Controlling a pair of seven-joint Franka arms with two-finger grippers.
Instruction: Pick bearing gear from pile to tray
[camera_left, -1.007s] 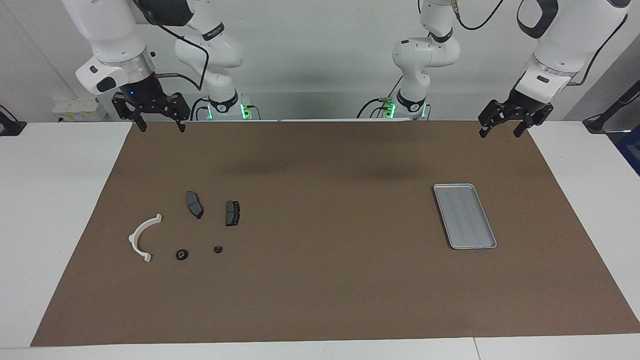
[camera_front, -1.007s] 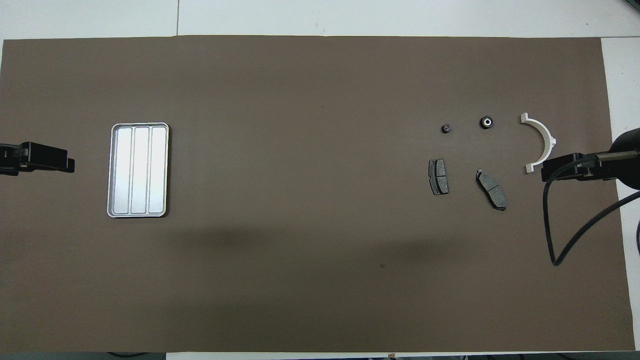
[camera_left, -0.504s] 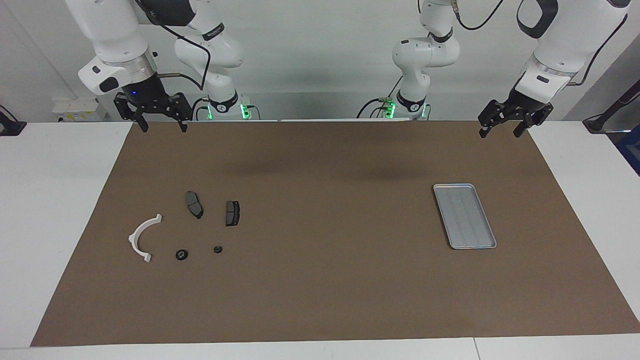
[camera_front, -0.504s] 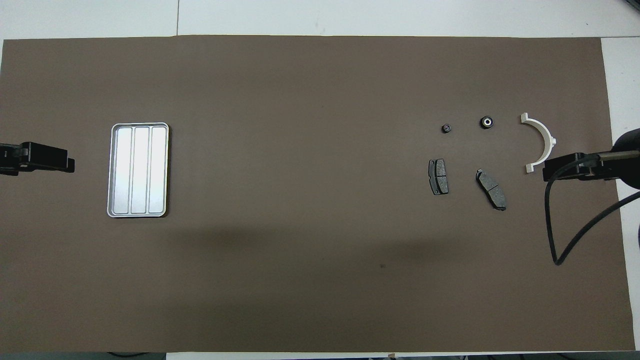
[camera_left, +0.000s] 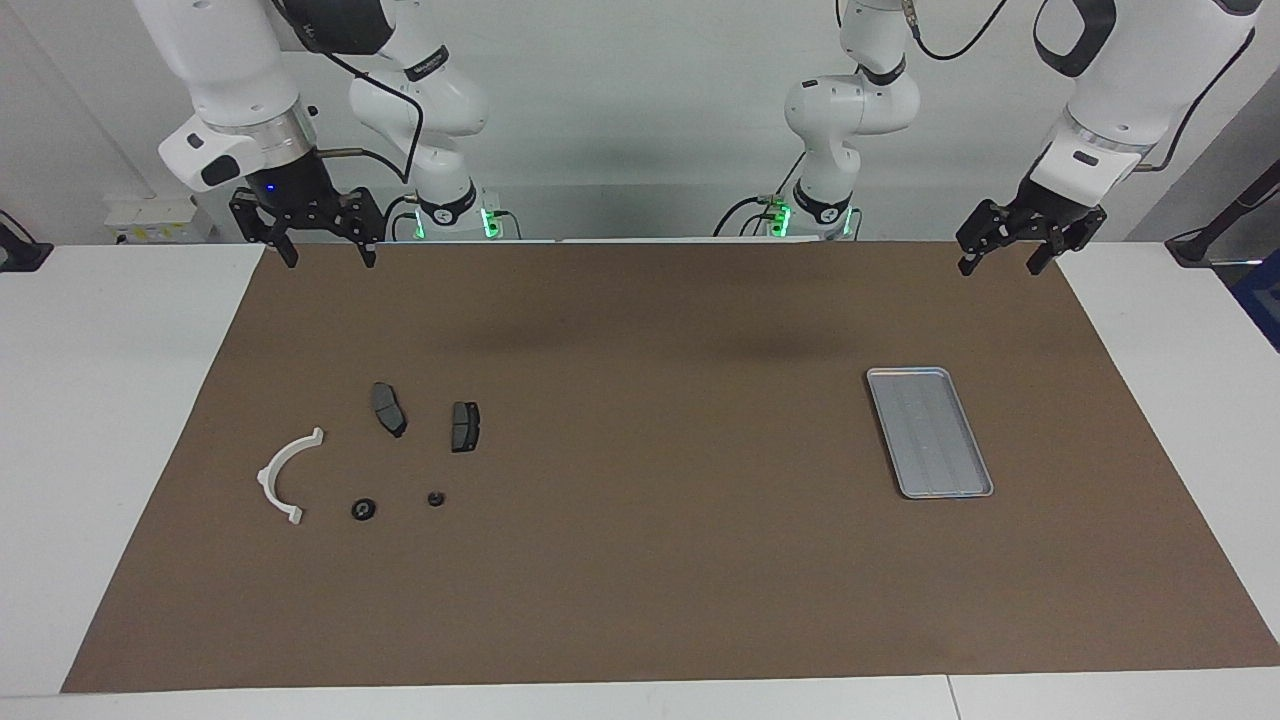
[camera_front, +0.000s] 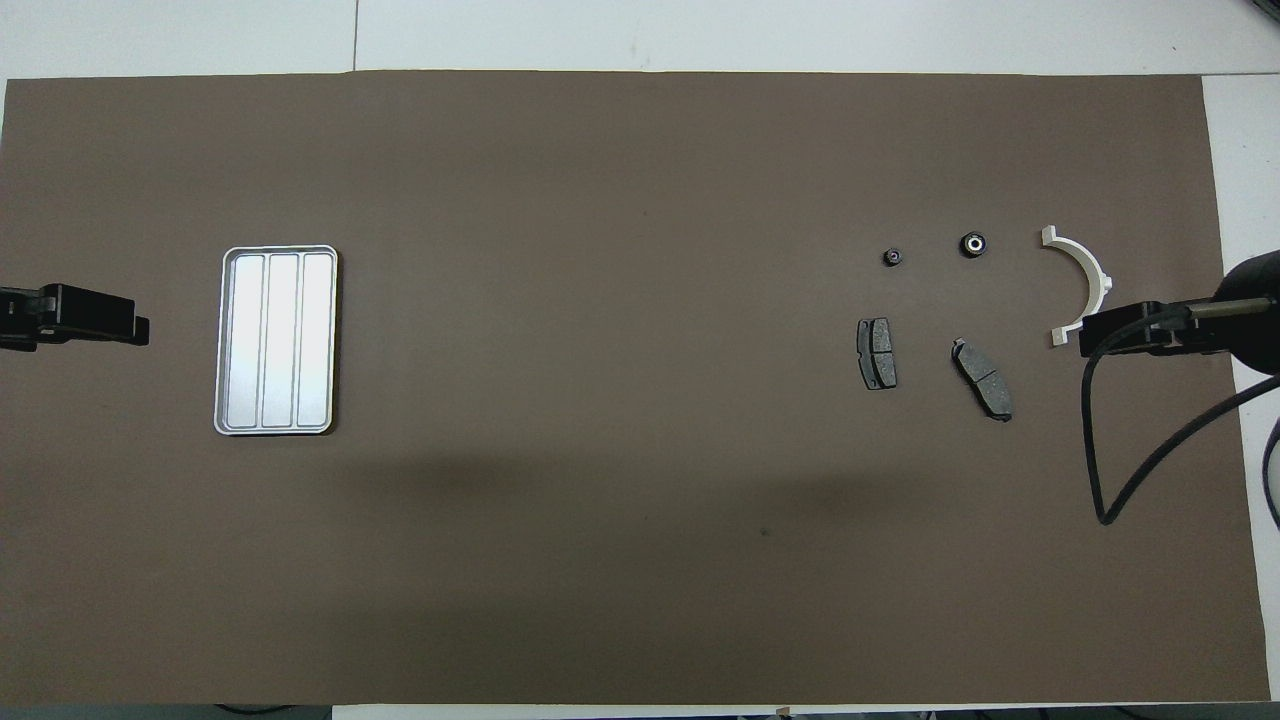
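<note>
So the big brown rectangular mat (camera_left: 660, 470) covers most of the white table (camera_left: 110, 420), and everything sits on it. Both arms are up in the air at the robots' edge of the mat: the right gripper (camera_left: 320, 258) hangs over the mat's corner at the right arm's end with its jaws spread wide and nothing between them, and the left gripper (camera_left: 1000, 262) hangs over the corner at the left arm's end, also spread and empty.

Next down in size, the shallow silver-grey metal tray with rounded corners (camera_left: 930, 432) lies flat toward the left arm's end, with lengthwise ridges in its floor and nothing in it.

The pile is a loose scatter toward the right arm's end, well apart from the tray. There's a white curved half-ring piece (camera_left: 285, 474), then two dark grey brake pads (camera_left: 388, 408) side by side, nearer the robots.

The bearing gear looks like the small black round part with a pale centre (camera_front: 973, 244), lying flat beside the half-ring, farther from the robots than the pads. An even tinier black round piece (camera_front: 892, 257) sits just beside it.
</note>
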